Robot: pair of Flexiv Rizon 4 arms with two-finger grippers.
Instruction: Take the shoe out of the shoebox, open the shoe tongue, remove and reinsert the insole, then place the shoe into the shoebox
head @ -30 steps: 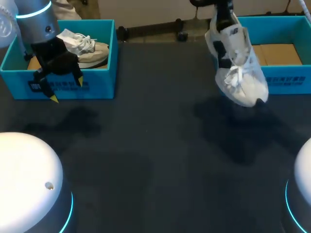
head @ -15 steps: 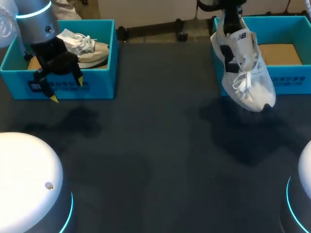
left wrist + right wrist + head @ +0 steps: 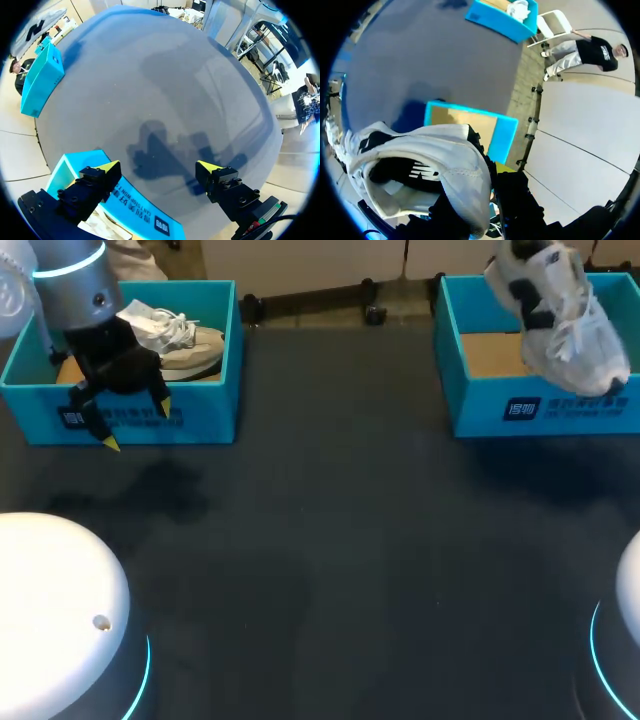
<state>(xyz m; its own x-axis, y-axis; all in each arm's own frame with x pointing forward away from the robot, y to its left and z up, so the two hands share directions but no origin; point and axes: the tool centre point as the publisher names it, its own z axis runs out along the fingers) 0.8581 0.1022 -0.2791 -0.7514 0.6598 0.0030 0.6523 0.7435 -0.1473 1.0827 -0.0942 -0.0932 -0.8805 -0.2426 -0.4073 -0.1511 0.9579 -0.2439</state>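
A white shoe with black patches point(image 3: 560, 325) hangs tilted, toe down, over the teal right shoebox point(image 3: 540, 408). In the right wrist view my right gripper point(image 3: 492, 172) is shut on the heel rim of the shoe point(image 3: 420, 155), with the box's cardboard floor point(image 3: 465, 122) below. The head view does not show this gripper. My left gripper point(image 3: 135, 425) stands open and empty in front of the left teal box point(image 3: 205, 420). In the left wrist view this gripper point(image 3: 159, 167) hangs over that box's front wall point(image 3: 130, 205).
A second pale shoe point(image 3: 175, 335) lies in the left box, also seen far off as the shoe point(image 3: 519, 7) in the right wrist view. Dark table point(image 3: 330, 540) stretches between the boxes. White robot bases point(image 3: 60, 610) sit at the near corners.
My right arm has carried the shoe to the right and farther back, from in front of the right box to above it. The left arm has kept still.
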